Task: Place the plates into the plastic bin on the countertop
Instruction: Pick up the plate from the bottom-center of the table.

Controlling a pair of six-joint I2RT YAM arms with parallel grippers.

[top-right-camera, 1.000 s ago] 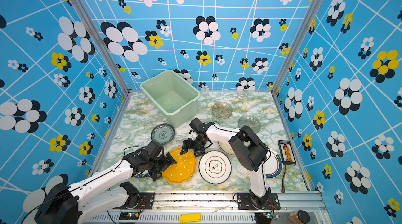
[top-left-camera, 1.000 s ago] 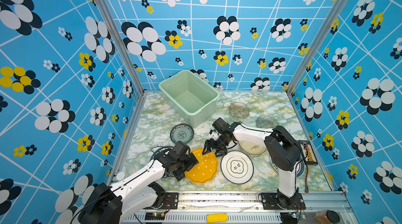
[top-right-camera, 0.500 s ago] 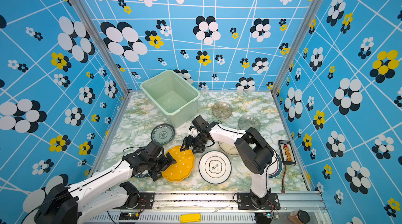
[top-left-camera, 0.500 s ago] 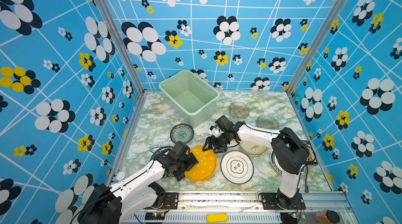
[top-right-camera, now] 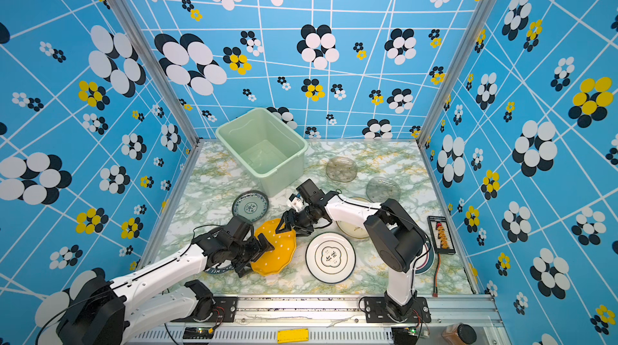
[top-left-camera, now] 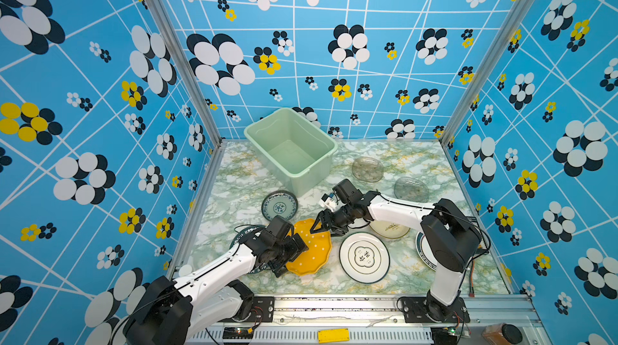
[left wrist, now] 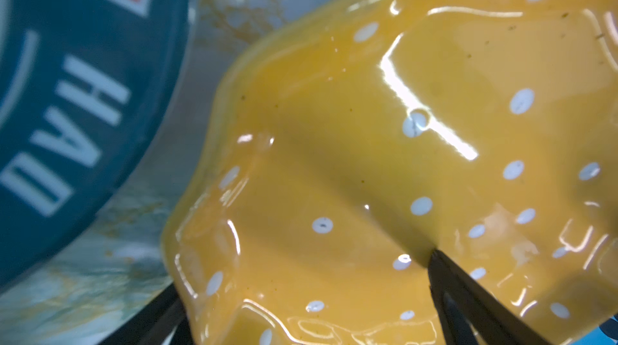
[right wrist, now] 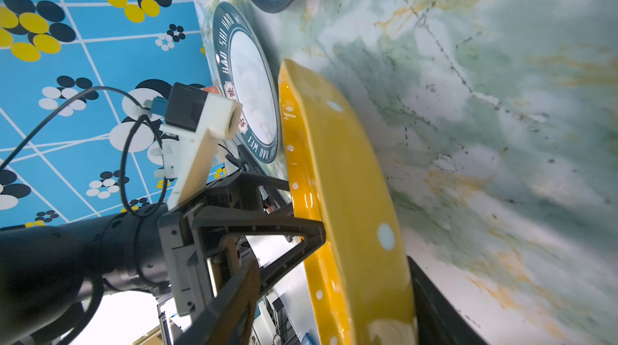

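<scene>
Straddling, with the wide-open left pincer (top-left-camera: 291, 259), the near rim of the yellow scalloped white-dotted plate (top-left-camera: 314, 254); touching its top with one finger (left wrist: 468, 293). Bracketing its far rim with the half-open right pincer (top-left-camera: 323, 231), not clamping. Sitting on the green-veined white countertop (top-left-camera: 234, 189), apart from the mint-green rectangular plastic bin (top-left-camera: 311, 179).

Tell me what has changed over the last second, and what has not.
The right pincer has narrowed around the far rim of the yellow scalloped white-dotted plate, not yet closed on it, while that arm's elbow swung outward. Unchanged: the left pincer, wide open at the plate's near edge; the pale mint-green plastic bin, empty; the other plates.
</scene>
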